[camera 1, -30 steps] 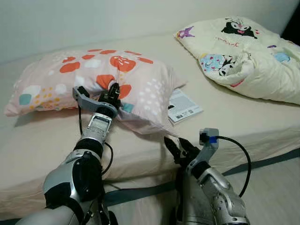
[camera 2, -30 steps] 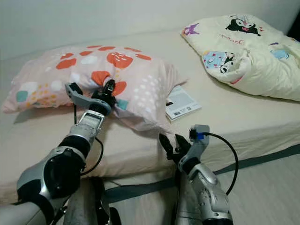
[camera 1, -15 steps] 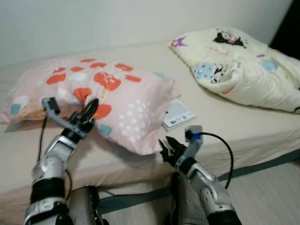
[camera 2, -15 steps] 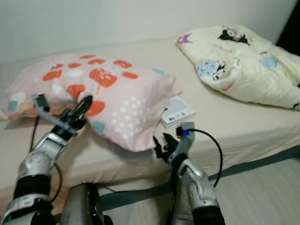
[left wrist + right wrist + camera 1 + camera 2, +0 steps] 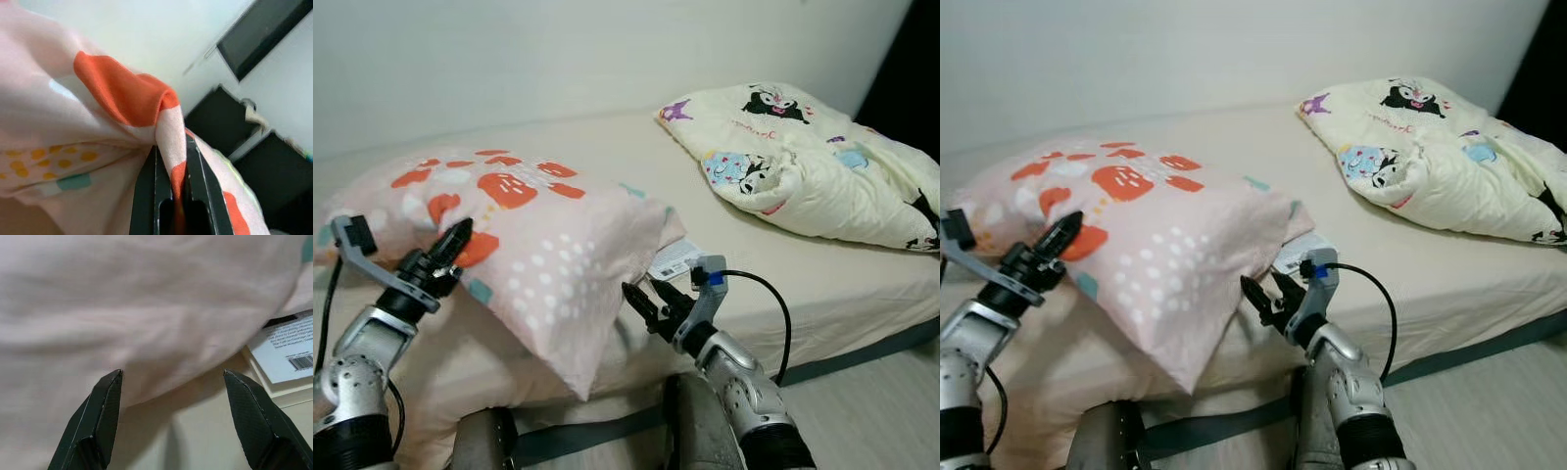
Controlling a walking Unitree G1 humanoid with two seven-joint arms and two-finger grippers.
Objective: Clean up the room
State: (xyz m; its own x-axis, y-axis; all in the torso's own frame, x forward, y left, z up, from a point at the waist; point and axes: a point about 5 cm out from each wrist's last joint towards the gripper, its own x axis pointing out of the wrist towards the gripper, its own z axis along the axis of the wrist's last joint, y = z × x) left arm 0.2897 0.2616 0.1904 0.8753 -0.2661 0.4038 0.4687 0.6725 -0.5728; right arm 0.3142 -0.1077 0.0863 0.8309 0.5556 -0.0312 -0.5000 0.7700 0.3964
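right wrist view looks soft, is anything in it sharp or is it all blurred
Right wrist view: the pink pillow is a smeared, featureless blur, while the open right gripper fingertips and the booklet barcode stay fairly crisp. Left wrist view: the pinched fabric is sharp, the background soft.

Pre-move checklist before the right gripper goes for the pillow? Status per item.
1. Left gripper clamped on the pink pillow with orange and white spots: ok, the left wrist view shows a fold of fabric pinched between its fingers.
2. Right gripper open: ok, fingers spread wide in the right wrist view.
3. Right gripper lined up with the pillow's near edge: ok, fabric sits just past the fingertips.
4. White booklet with a barcode free of the grasp path: cannot tell, it lies partly under the pillow, beside the right gripper.
5. Cream cartoon-print quilt out of the way: ok, apart on the beige bed.
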